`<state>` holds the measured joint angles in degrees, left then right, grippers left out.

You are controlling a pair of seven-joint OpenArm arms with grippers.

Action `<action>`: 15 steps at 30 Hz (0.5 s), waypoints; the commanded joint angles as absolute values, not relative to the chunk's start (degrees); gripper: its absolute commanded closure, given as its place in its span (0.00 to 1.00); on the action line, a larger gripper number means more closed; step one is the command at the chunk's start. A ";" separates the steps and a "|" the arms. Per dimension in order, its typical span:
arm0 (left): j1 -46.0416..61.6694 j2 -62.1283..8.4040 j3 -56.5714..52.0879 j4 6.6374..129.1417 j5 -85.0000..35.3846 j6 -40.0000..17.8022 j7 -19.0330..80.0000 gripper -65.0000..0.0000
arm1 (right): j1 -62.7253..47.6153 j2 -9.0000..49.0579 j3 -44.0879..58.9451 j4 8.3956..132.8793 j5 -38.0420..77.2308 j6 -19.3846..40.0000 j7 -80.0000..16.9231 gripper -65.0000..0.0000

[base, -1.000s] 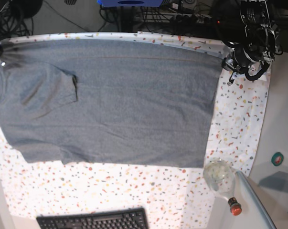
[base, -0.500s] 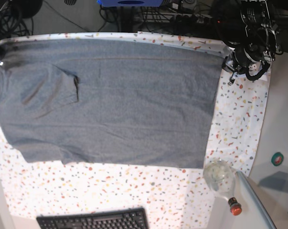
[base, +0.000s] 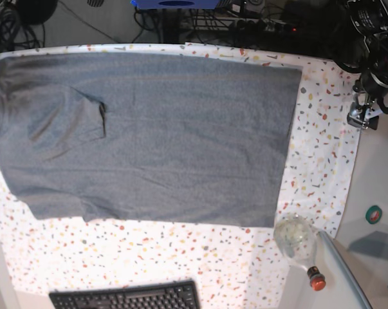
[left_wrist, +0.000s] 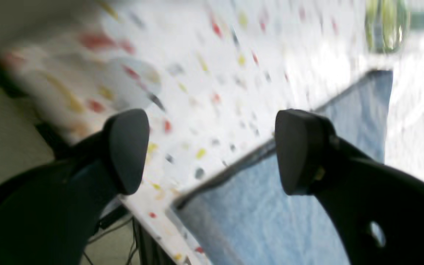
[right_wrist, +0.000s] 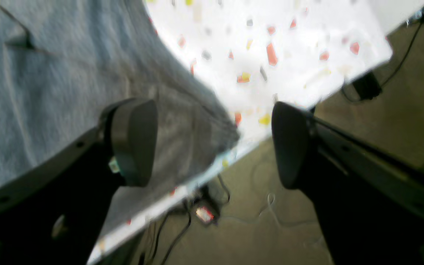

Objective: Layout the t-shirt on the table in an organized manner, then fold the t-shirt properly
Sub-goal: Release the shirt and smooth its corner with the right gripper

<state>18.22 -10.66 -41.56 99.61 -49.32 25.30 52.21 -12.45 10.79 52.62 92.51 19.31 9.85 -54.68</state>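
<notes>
The grey t-shirt [base: 161, 135] lies spread flat over most of the speckled table [base: 316, 161], one sleeve folded onto the body at the left [base: 71, 122]. My left gripper [base: 364, 111] hangs past the shirt's far right corner, off the cloth. In the left wrist view it [left_wrist: 212, 151] stands open and empty above the table's edge, the t-shirt [left_wrist: 271, 209] below it. The right gripper [right_wrist: 212, 143] is open too, with a corner of the t-shirt [right_wrist: 50, 81] lying free beneath it at the edge of the table [right_wrist: 289, 40]. The base view does not show the right gripper's fingers.
A clear glass bottle [base: 298, 239] with a red cap lies at the table's near right corner. A black keyboard [base: 126, 297] sits at the front edge. A plain grey side surface [base: 381, 187] with a small teal disc [base: 374, 214] adjoins on the right. Cables run over the floor [right_wrist: 204, 213].
Both grippers have opened and let go of the shirt's far corners. The left arm has drawn away to the right, and the right gripper's fingers have left the base view. The shirt's far edge lies flatter.
</notes>
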 commanded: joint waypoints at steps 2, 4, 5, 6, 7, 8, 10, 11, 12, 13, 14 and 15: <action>17.54 -11.82 -42.07 100.62 -50.15 21.76 52.09 0.22 | -8.57 14.29 52.53 88.84 19.65 9.63 -49.45 0.29; 17.98 -11.74 -42.33 100.70 -50.15 18.42 52.09 0.22 | -3.47 17.45 51.38 81.19 19.65 9.71 -46.29 0.29; 18.15 -11.65 -42.33 100.70 -50.07 17.19 52.09 0.22 | -1.01 19.56 49.63 76.26 19.65 9.71 -44.79 0.29; 18.68 -11.65 -42.33 100.70 -50.07 15.69 52.09 0.22 | 1.36 21.67 47.34 71.16 19.65 9.71 -43.21 0.29; 19.03 -11.65 -42.33 100.70 -50.07 14.02 52.00 0.22 | 3.91 23.43 44.62 66.42 19.65 9.71 -41.36 0.29; 19.21 -11.65 -42.33 100.70 -49.98 12.26 52.00 0.22 | 6.73 25.01 41.71 61.05 19.65 9.71 -39.08 0.29; 19.82 -11.74 -42.42 100.70 -49.80 10.59 52.00 0.22 | 11.12 27.38 36.88 51.74 19.65 9.71 -34.15 0.29; 20.18 -11.74 -42.42 100.70 -49.80 10.59 51.91 0.22 | 13.32 28.26 34.86 47.96 19.65 9.71 -31.78 0.29; 20.35 -11.82 -42.42 100.70 -49.80 10.59 51.82 0.22 | 15.16 28.88 33.01 44.18 19.65 9.71 -29.49 0.29; 20.35 -11.82 -42.51 100.70 -49.80 10.59 51.82 0.22 | 17.01 29.49 31.08 39.69 19.65 9.71 -27.03 0.29; 20.44 -11.82 -42.68 100.70 -49.71 10.59 51.82 0.22 | 18.51 29.85 29.58 36.35 19.65 9.71 -25.19 0.29; 20.88 -11.82 -43.56 100.70 -49.71 10.59 52.00 0.22 | 20.35 30.29 27.91 32.75 19.65 9.71 -23.08 0.29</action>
